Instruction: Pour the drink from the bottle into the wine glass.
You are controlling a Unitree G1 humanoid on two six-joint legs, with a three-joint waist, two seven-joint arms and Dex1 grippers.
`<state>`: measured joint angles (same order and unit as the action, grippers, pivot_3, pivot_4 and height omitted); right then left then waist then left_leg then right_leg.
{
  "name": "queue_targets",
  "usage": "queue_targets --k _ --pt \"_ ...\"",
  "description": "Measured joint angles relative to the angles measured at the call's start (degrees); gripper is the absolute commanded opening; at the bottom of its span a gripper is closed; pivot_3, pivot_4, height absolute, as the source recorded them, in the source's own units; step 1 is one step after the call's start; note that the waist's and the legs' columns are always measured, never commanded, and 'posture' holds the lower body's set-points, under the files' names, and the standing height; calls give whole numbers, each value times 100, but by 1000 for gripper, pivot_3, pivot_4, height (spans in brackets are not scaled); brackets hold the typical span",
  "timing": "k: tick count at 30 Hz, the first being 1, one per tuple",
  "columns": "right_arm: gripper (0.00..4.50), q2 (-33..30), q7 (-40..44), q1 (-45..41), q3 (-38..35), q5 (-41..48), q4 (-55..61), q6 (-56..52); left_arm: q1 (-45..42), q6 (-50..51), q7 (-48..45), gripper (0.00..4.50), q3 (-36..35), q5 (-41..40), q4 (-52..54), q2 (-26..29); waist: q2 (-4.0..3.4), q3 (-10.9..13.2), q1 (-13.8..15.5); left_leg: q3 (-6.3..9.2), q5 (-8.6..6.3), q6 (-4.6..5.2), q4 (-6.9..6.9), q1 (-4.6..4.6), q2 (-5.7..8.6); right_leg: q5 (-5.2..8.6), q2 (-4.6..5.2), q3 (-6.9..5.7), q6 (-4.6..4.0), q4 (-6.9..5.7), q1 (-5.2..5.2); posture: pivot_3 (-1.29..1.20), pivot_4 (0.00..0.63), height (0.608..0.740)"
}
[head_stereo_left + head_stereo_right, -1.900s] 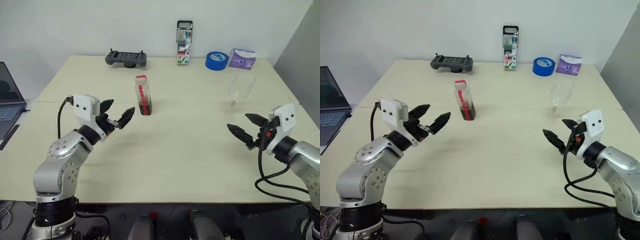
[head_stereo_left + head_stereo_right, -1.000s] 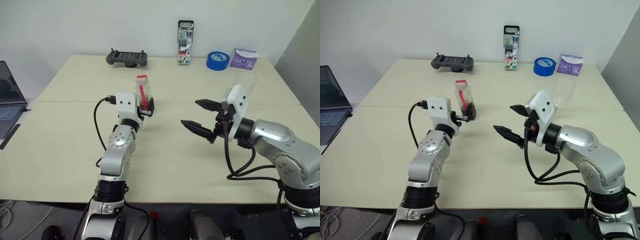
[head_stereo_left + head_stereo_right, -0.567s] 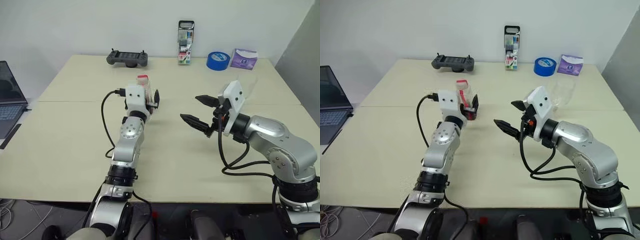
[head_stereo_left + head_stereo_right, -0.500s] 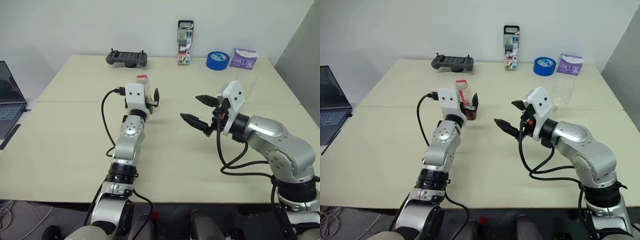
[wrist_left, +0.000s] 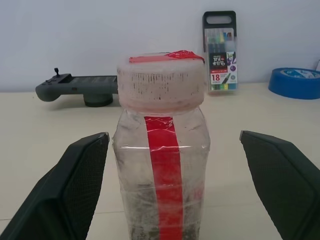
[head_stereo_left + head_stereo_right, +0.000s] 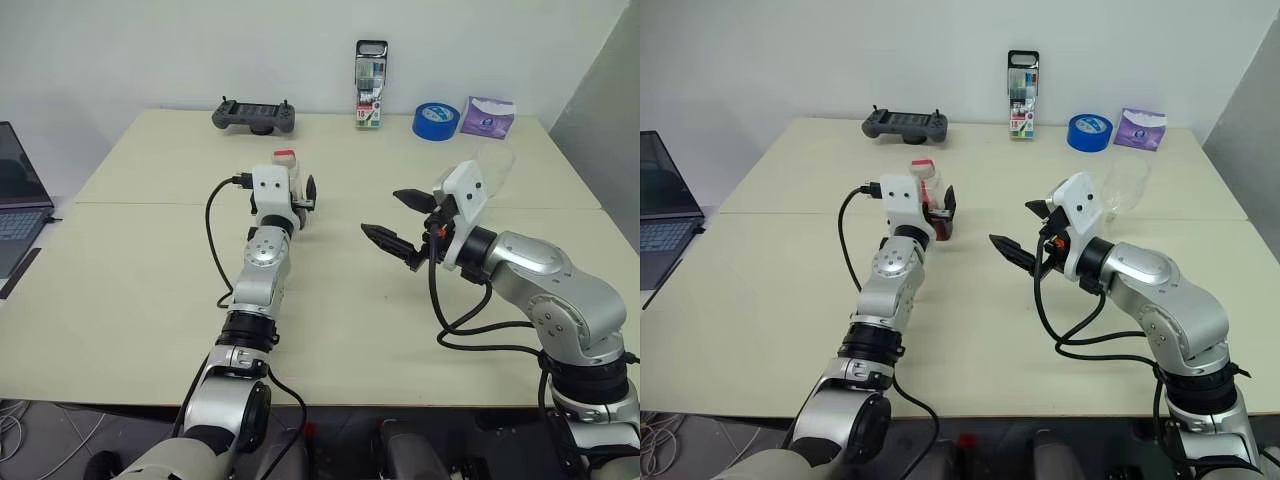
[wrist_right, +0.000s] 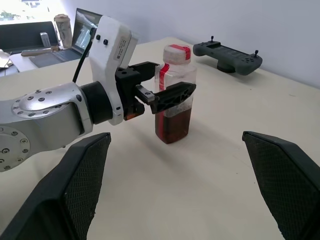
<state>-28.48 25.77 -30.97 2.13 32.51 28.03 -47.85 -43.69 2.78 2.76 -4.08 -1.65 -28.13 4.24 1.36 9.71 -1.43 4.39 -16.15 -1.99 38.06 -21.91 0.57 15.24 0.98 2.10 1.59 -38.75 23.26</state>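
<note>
The bottle (image 5: 162, 165) is small and clear, with a red label strip and a red-and-white cap, and stands upright on the table mid-left. The dark drink (image 7: 172, 122) fills its lower part. My left gripper (image 6: 298, 195) is open, one finger on each side of the bottle with a gap on both sides. Right of centre, my right gripper (image 6: 381, 212) hangs open and empty above the table, pointing at the bottle. The clear wine glass (image 6: 1127, 185) stands behind my right wrist, partly hidden by it.
Along the table's far edge lie a grey game controller (image 6: 252, 116), an upright marker pack (image 6: 368, 85), a blue tape roll (image 6: 435, 120) and a purple packet (image 6: 487, 117). A laptop (image 6: 15, 200) sits off the table's left side.
Both arms swung in from the table's sides. My left gripper then slid forward until its open fingers stood on either side of the bottle. The right gripper has barely moved lately.
</note>
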Motion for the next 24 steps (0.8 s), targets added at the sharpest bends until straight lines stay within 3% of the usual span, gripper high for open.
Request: queue_targets --k 12,22,24 --pt "4500 20 -85 74 5 -71 55 -4 -657 -572 110 4452 -94 5 -1253 -5 2 1 -4 -1 0 0 -2 0 1 0 0 -1 1 1 1 0 150 740" --pt "4500 133 -107 135 20 -105 80 -6 -811 -873 98 4452 -93 6 -1637 71 2 1 -6 -1 0 0 -2 0 1 1 0 -1 1 1 2 0 150 740" --pt "4500 138 -105 151 21 -106 98 -7 -812 -941 106 4063 -96 6 -1746 88 2 1 -6 -1 0 0 -1 0 1 1 0 -1 1 0 2 0 150 740"
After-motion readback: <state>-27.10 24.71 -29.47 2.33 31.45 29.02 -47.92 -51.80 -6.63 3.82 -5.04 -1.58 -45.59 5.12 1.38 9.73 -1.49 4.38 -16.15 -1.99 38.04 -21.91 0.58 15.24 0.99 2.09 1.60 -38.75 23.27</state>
